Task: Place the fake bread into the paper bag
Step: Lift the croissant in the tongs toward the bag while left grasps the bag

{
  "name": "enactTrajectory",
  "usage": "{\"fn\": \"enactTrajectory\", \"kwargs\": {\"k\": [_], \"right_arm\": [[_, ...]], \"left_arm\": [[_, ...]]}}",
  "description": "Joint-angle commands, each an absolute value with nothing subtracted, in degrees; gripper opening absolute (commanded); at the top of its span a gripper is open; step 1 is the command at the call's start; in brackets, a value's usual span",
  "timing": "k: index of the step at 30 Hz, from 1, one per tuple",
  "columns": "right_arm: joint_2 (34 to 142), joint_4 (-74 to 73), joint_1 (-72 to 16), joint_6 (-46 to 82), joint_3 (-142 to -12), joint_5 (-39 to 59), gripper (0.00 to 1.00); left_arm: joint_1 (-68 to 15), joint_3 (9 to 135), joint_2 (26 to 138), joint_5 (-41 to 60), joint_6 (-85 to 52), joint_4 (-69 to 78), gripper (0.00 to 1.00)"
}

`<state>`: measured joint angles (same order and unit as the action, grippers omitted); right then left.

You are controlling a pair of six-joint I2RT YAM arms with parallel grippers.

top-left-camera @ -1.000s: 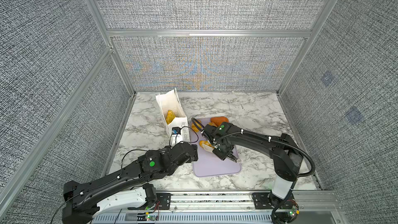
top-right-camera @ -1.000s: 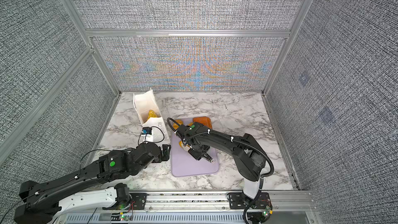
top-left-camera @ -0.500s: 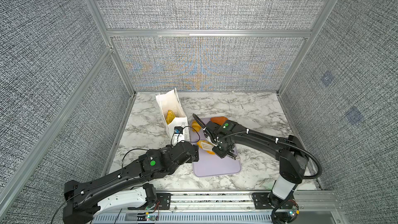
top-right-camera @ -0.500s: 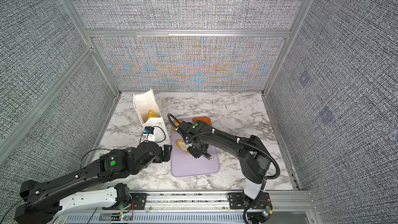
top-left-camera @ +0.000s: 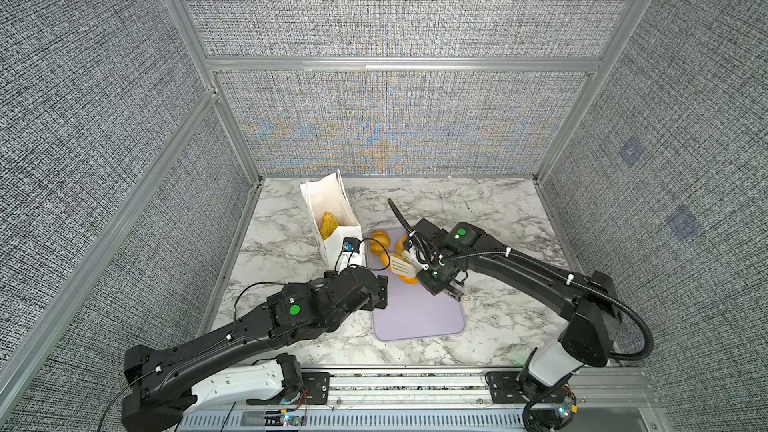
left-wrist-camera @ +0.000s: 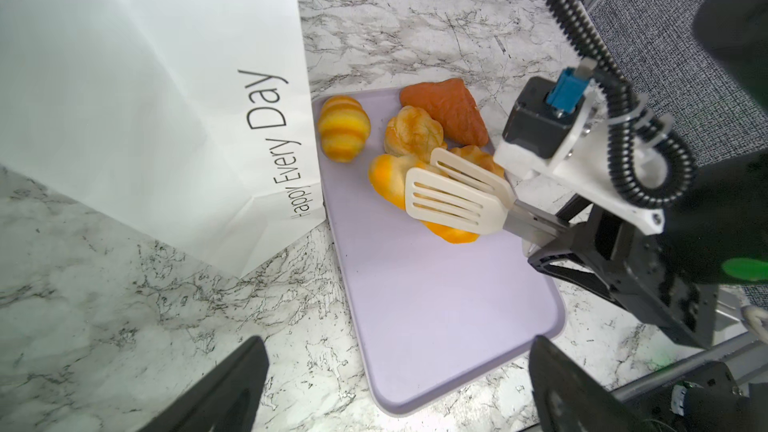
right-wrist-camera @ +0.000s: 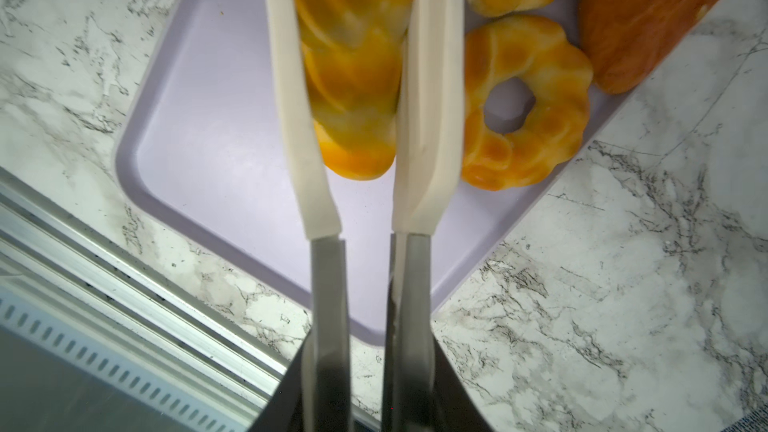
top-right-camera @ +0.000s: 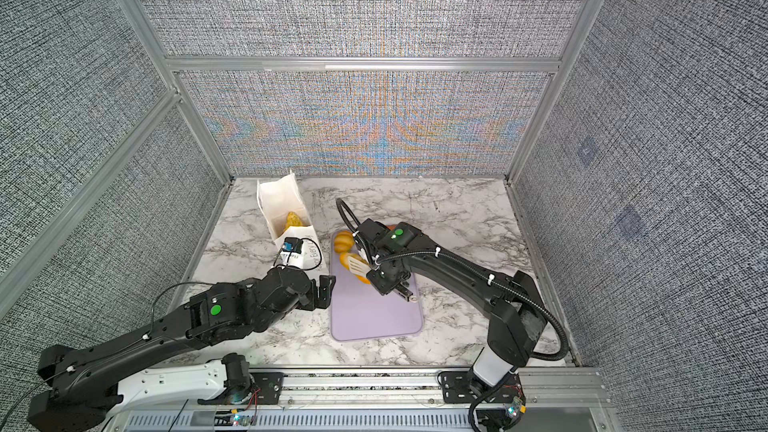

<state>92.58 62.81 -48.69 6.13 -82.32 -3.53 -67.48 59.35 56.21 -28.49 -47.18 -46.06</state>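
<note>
While the left end effector [left-wrist-camera: 395, 384] hangs wide open and empty near the tall white paper bag [left-wrist-camera: 145, 97], the right end effector [left-wrist-camera: 461, 187] pinches a glossy striped orange toy croissant [right-wrist-camera: 353, 56] between cream slotted tongs [left-wrist-camera: 453, 201] over the flat lilac tray [left-wrist-camera: 436, 305].

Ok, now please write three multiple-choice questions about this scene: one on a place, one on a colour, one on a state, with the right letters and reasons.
1. Where does the paper bag stand, relative to the tray? A) on it B) beside it, on the table C) under it
2. What colour is the tray? A) lilac B) green C) black
3. What do the tongs in the right pincer hold? A) nothing B) a spoon C) a striped croissant
Answers: 1 B, both top views show it on the marble, left of the tray; 2 A, the bare tray floor is lilac; 3 C, the right wrist view shows a blade against each side of it.
</note>
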Motion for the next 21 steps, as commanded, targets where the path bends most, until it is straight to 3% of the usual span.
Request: {"fn": "enactTrajectory", "kwargs": {"k": [1, 21], "right_arm": [[91.31, 63.67, -48.19, 6.61, -83.66, -2.81, 0.33], [88.66, 65.83, -47.37, 6.58, -97.51, -1.23, 0.33]], "left_arm": [[-67.5, 60.27, 56.64, -28.69, -44.25, -46.02, 0.99], [-67.5, 65.49, 53.6, -35.66, -39.29, -47.19, 0.99]]}}
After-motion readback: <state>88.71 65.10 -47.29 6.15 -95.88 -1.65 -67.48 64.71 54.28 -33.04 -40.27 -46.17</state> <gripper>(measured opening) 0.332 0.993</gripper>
